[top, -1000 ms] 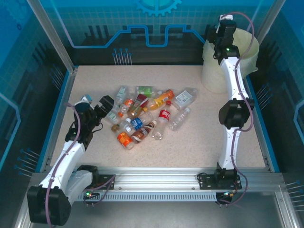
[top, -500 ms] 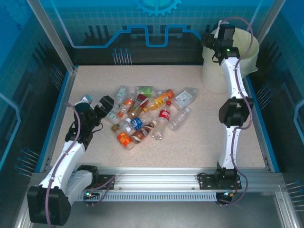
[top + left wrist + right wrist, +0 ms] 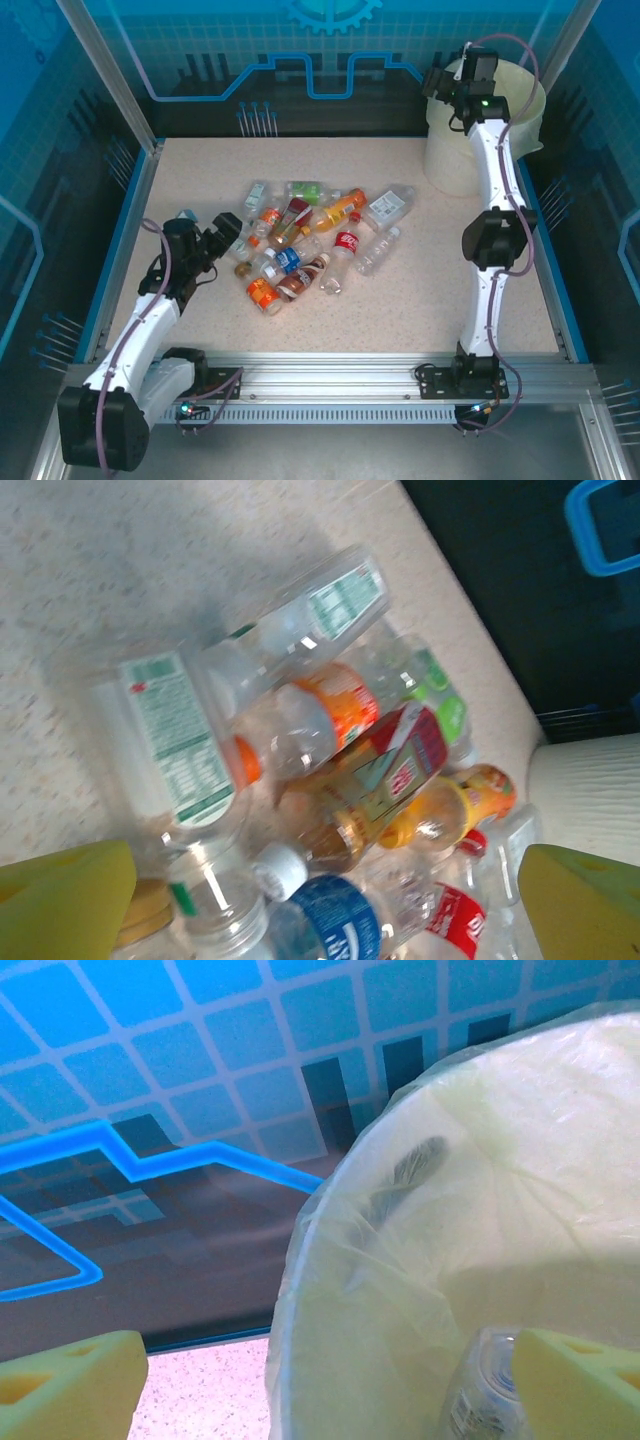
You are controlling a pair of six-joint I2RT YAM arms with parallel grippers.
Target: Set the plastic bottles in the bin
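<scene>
We see the plastic bottles (image 3: 305, 240) heaped at the centre of the overhead frame, with our left gripper (image 3: 224, 236) spread wide at their left edge. At upper right, the right gripper (image 3: 320, 1390) stands wide over the bin (image 3: 330, 1220), and a clear bottle (image 3: 478, 1392) sits at the wrist view's bottom edge.

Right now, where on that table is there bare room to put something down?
The table is bare along the near rail, in the far-left corner, and between the plastic bottles and the right arm. Crowded: the bottle heap left of centre.
</scene>
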